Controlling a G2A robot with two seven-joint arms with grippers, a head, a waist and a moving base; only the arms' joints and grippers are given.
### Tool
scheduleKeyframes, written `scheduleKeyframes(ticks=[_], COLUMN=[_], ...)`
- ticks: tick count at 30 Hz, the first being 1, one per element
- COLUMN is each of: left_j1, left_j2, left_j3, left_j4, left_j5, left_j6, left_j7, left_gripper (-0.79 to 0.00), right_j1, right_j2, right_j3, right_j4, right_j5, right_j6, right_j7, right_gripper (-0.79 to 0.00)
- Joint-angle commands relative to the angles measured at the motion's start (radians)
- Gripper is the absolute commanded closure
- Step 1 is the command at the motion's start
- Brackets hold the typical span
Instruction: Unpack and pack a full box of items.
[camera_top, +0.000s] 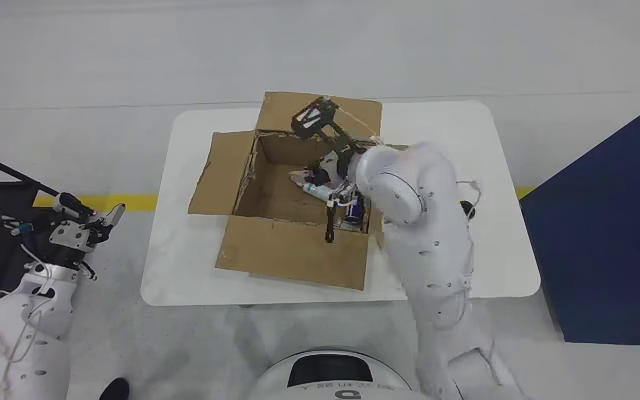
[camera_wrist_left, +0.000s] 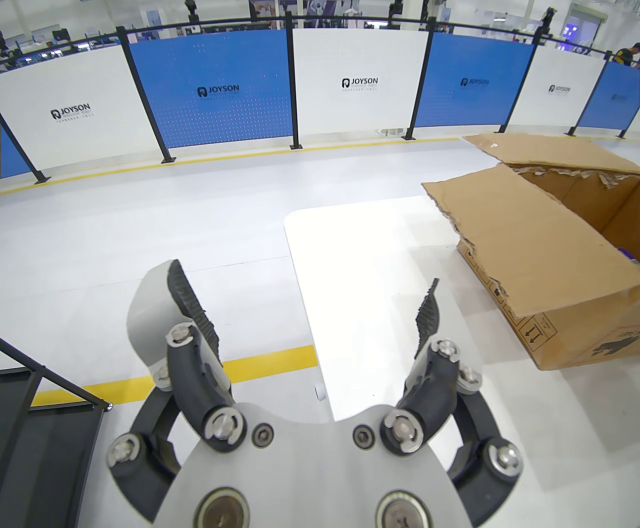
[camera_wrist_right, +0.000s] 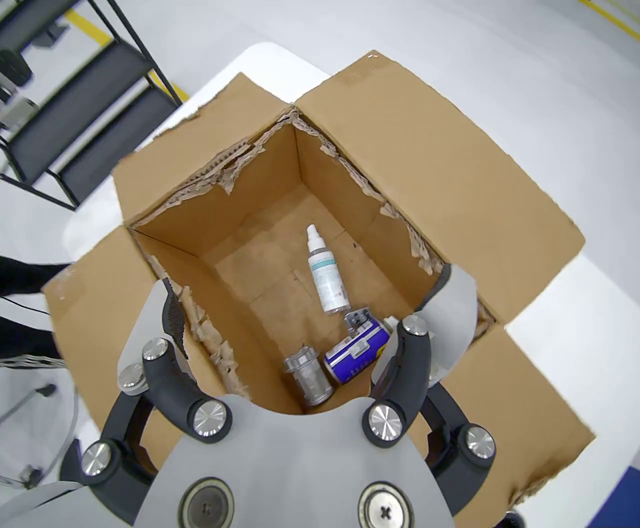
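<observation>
An open cardboard box (camera_top: 290, 250) stands on the white table (camera_top: 450, 150), its flaps spread and their edges torn. On the box's floor lie a white spray bottle (camera_wrist_right: 324, 270), a blue and white can (camera_wrist_right: 355, 352) and a grey metal jar (camera_wrist_right: 309, 377); the same cluster (camera_top: 328, 185) sits by the box's right wall in the top view. My right gripper (camera_wrist_right: 310, 295) hangs open above the box mouth with nothing between its fingers. My left gripper (camera_wrist_left: 302, 280) is open and empty, off the table's left edge (camera_top: 100, 222), facing the barrier panels.
A black stepped rack (camera_wrist_right: 75, 125) stands on the floor beside the table. A yellow floor line (camera_wrist_left: 270, 357) runs past the table's left end. Blue and white barrier panels (camera_wrist_left: 360, 85) fence the area, and a blue panel (camera_top: 590, 240) stands to the right.
</observation>
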Motion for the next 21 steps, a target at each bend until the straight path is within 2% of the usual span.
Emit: scheduleKeyframes(ticks=[1,5,8,11,13,21], left_j1=[0.000,0.000,0.000,0.000,0.000,0.000], left_j2=[0.000,0.000,0.000,0.000,0.000,0.000], left_j3=[0.000,0.000,0.000,0.000,0.000,0.000], left_j4=[0.000,0.000,0.000,0.000,0.000,0.000], left_j5=[0.000,0.000,0.000,0.000,0.000,0.000], left_j6=[0.000,0.000,0.000,0.000,0.000,0.000], left_j7=[0.000,0.000,0.000,0.000,0.000,0.000], left_gripper=[-0.785,-0.785,-0.785,-0.785,-0.785,-0.785], right_j1=[0.073,0.193,0.256,0.313,0.358,0.505], right_j2=[-0.006,-0.024,-0.035,-0.043,-0.049,-0.082], right_j3=[-0.062,-0.153,-0.189,-0.202,-0.209,-0.258], right_j4=[0.149,0.402,0.553,0.696,0.795,1.126], right_j5=[-0.057,-0.062,-0.035,-0.017,-0.006,0.026], right_j6=[0.011,0.010,-0.005,0.000,0.001,-0.019], right_j7=[-0.018,-0.048,-0.078,-0.101,-0.108,-0.172], right_gripper=[-0.785,-0.739,-0.736,-0.748,-0.785,-0.785])
